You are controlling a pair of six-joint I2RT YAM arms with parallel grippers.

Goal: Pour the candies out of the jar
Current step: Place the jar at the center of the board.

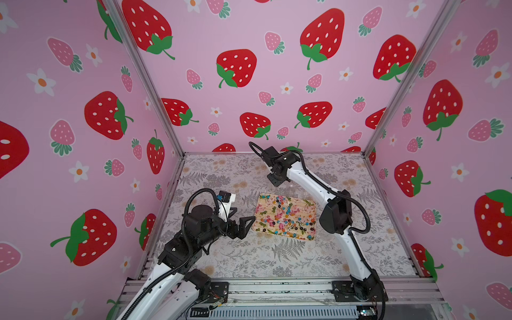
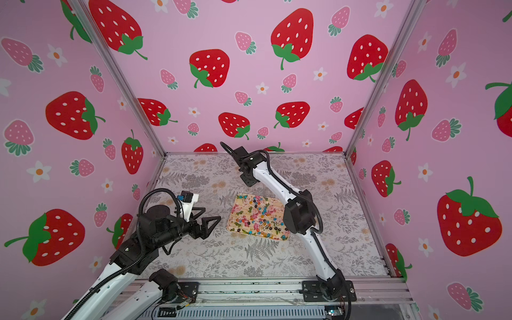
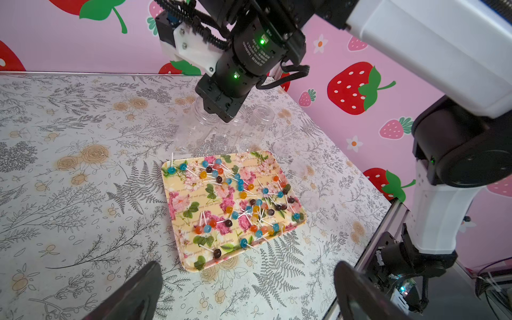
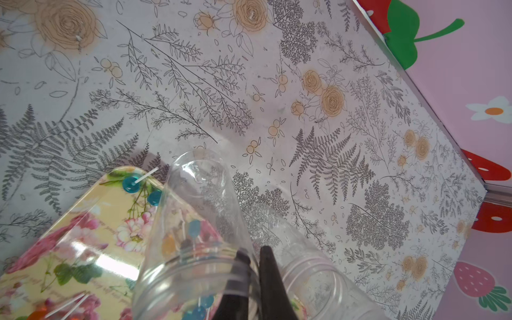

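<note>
Tray (image 1: 308,203) sat at mid worktop (image 1: 249,263). Candies (image 3: 249,207) lay scattered all over the tray, with sticks pointing every way. One blue candy's stick poked over the rim at the tray's 11 o'clock corner. No candy showed on the bare worktop.

The right arm reached over to the tray's 12 o'clock edge. Right gripper (image 4: 254,249) was closed, pinching the rim wall of a clear jar (image 4: 194,210). One finger showed through the plastic and the other was outside it. The jar's mouth faced the gripper and its bottom was just beside the tray's 11 o'clock corner. The jar looked empty, and the candies seen through it lay on the tray behind. Whether it stood on the worktop could not be told. Other jars (image 3: 257,124), also clear and empty-looking, stood close by along the same 12 o'clock edge, one right next to the held jar. They barely showed in both top views.

Left gripper (image 1: 245,214) hung at the tray's 9 o'clock, near the tray but apart from it. Its jaws were spread wide, held nothing and pointed toward 3 o'clock.
</note>
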